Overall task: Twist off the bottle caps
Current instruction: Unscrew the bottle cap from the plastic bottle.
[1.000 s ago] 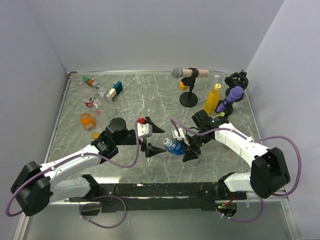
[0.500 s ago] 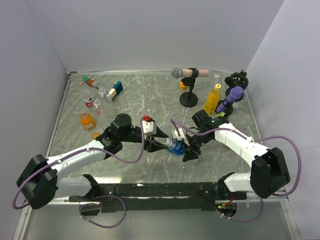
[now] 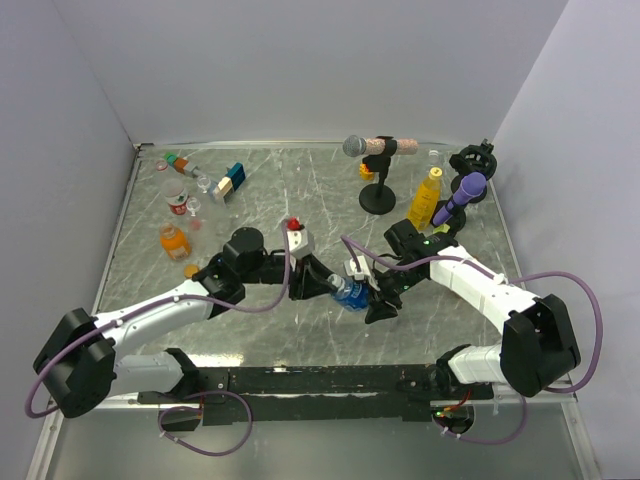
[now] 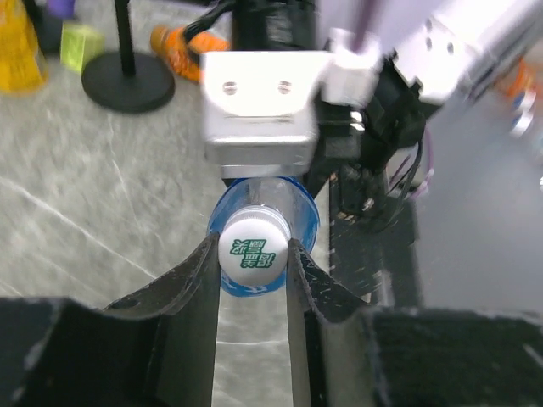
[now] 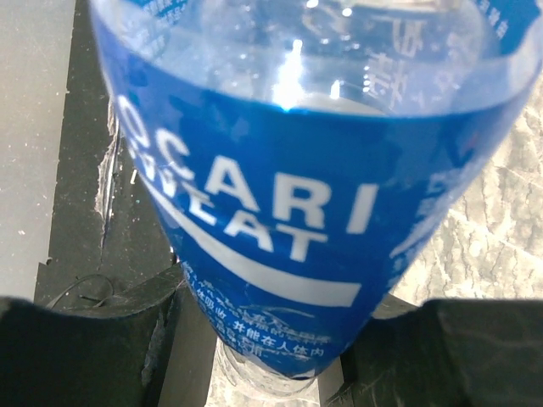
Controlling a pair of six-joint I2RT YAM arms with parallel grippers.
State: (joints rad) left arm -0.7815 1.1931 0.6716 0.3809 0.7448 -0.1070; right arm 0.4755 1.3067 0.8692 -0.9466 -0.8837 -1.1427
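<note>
So that the bottle [image 5: 280,195] cannot spin, the right jaws clamp its body while the left jaws pinch the white cap [image 4: 252,252] for twisting.

Bottle wrap: on the blue label [image 5: 254,220] of the clear plastic bottle [image 5: 288,51] I read white capitals "OCARI" over "WEAT", both cut off at the left.
Label foot: rows of small white characters, too fine for me to read.
Cap top: the white round plastic screw cap [image 4: 252,252] bears green printed characters, too blurred to read.
</note>
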